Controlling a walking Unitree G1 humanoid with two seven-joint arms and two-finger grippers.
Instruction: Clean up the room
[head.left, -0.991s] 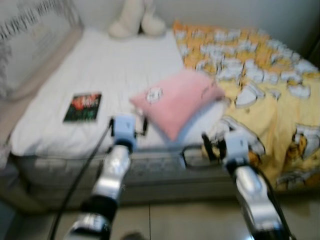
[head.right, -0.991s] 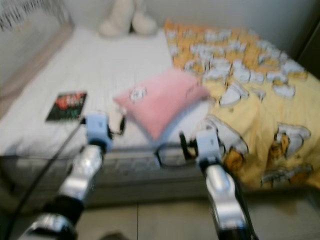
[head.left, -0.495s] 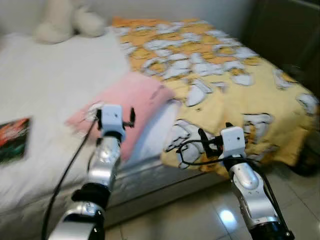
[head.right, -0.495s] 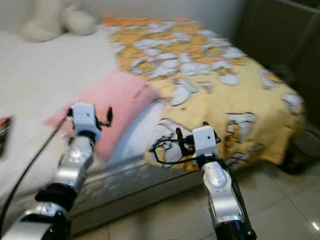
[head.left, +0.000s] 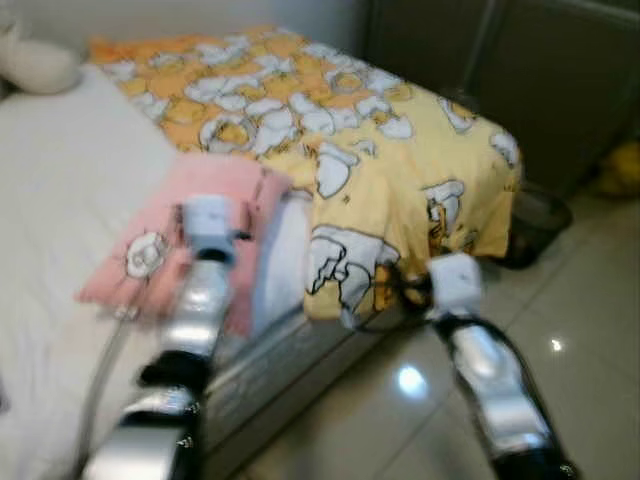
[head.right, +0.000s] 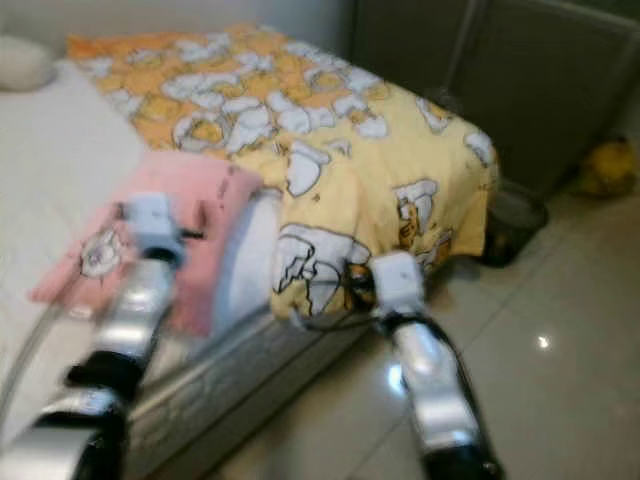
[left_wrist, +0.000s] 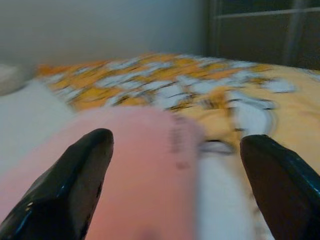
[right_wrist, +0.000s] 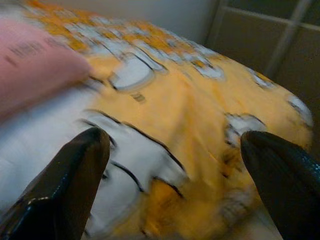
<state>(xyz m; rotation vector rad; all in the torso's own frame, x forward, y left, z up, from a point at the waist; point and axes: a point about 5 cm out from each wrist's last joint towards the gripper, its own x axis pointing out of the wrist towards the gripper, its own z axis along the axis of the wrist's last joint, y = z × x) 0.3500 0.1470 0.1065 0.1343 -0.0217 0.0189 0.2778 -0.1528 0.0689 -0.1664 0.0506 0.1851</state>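
Nearest the camera, both silver arms reach forward over a glossy tiled floor, the head views blurred. The left hand hangs above the near edge of the bed, its two black fingers spread wide with nothing between them, pointing at a pink pillow that lies on the white sheet by the bed's edge. The right hand is held low in front of the bed's corner, fingers likewise parted and empty, facing the drooping side of a yellow blanket printed with white cartoon shapes. The blanket covers the right part of the bed, draping over the mattress edge towards the floor, and its edge just meets the pillow's far corner. Further back, a dark round bin stands on the floor beside the bed's far corner, with something yellow beyond it against dark cabinet doors. A cream soft toy rests at the far end of the bed.
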